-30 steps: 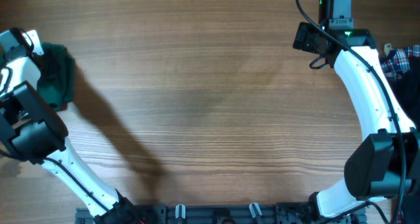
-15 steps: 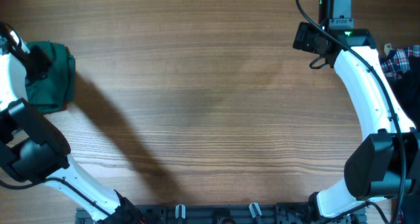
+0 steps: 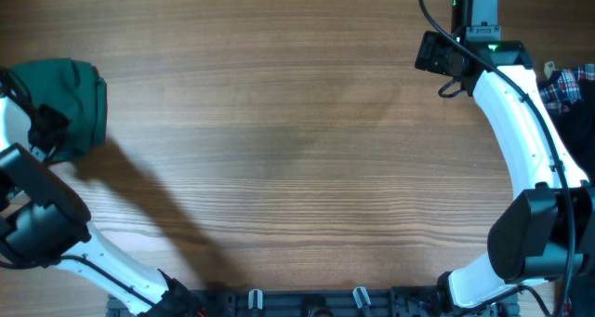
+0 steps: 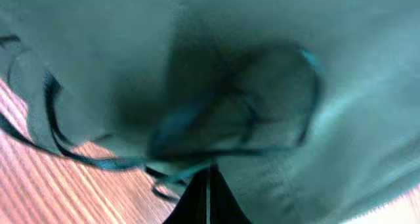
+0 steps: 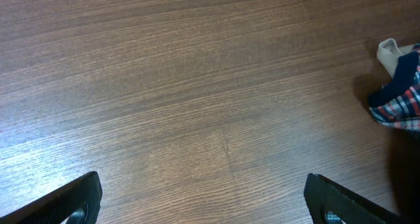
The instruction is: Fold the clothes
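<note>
The clothes (image 3: 63,96), a dark green garment, lie bunched at the table's far left edge. In the left wrist view the green fabric (image 4: 262,86) fills nearly the whole frame, blurred, with loose folds hanging. My left gripper (image 4: 207,196) shows at the bottom, its jaws pressed together on the fabric. From overhead, the left gripper (image 3: 46,129) sits at the garment's near-left edge. My right gripper (image 3: 437,55) hovers far off at the back right. In its wrist view the right gripper (image 5: 210,201) stands wide open over bare wood.
A red-blue plaid cloth (image 3: 569,83) lies at the table's right edge, behind the right arm, and shows again as the plaid cloth (image 5: 401,96) in the right wrist view. Dark fabric lies beside it. The wooden table (image 3: 297,150) spans the middle.
The left arm has swung left and toward the near side. The green garment stayed in place, with more of it now uncovered. The right arm has not moved.
</note>
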Motion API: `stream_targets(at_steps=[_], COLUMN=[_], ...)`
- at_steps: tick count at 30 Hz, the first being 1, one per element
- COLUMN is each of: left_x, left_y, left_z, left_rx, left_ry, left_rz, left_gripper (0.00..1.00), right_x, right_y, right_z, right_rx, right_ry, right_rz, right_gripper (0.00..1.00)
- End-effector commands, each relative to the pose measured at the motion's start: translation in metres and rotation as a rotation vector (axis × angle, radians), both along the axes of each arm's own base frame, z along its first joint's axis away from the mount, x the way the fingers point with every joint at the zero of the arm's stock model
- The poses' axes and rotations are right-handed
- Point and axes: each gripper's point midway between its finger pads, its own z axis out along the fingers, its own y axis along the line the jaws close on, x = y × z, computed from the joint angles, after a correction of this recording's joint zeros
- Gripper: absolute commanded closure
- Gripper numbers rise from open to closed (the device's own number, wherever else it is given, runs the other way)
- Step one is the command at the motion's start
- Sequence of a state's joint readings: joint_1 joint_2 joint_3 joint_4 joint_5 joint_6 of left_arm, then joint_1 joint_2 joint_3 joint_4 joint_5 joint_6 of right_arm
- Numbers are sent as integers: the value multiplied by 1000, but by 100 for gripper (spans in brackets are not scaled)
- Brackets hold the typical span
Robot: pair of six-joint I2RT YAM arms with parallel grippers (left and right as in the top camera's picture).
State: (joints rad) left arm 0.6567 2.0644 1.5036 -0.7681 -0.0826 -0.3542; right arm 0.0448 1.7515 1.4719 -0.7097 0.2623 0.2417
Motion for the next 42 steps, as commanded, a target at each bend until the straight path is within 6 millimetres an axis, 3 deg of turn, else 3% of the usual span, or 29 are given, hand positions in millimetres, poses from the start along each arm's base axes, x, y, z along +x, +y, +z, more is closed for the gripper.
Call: stream_targets(at_steps=[1,8,13,16,23,27,30,34,36,38,40,42], left_x=[-4,7,26,47,52,42,36,46,55,63,70,89], left_y=[9,16,28,27,30,26,36,42,34,26,21,1], left_z=[-1,-22,-14,-7,-3,-20,-24,-17,-17,-11,11,69], left_rx=[36,69,130,133,164,133,180,224,182,161,168,207], left_ry=[-27,-69,-133,-223,-229,-173,-133,-164,-213,-251,-297,-412], left_rz=[36,31,-47,-129,-174,-167,-154,-192,-217,-235,-210,-253], left_gripper=[96,96,96,96,96,96,96,96,96,96,96,95], right_x=[-1,-1,-1,-1,-1,-1,-1,-1,-1,-1,-1,-1], right_y=[0,0,0,0,0,0,0,0,0,0,0,0], right_z=[-9,-9,-9,-9,-9,-9,-9,-9,-9,-9,-9,-9], right_rx=[5,5,5,4,5,4,4,5,4,5,4,5], right_ry=[21,21,21,21,21,21,21,21,21,21,21,21], right_rz=[4,4,4,4,4,4,4,4,4,4,4,4], right_gripper=[0,0,0,0,0,0,0,0,0,0,0,0])
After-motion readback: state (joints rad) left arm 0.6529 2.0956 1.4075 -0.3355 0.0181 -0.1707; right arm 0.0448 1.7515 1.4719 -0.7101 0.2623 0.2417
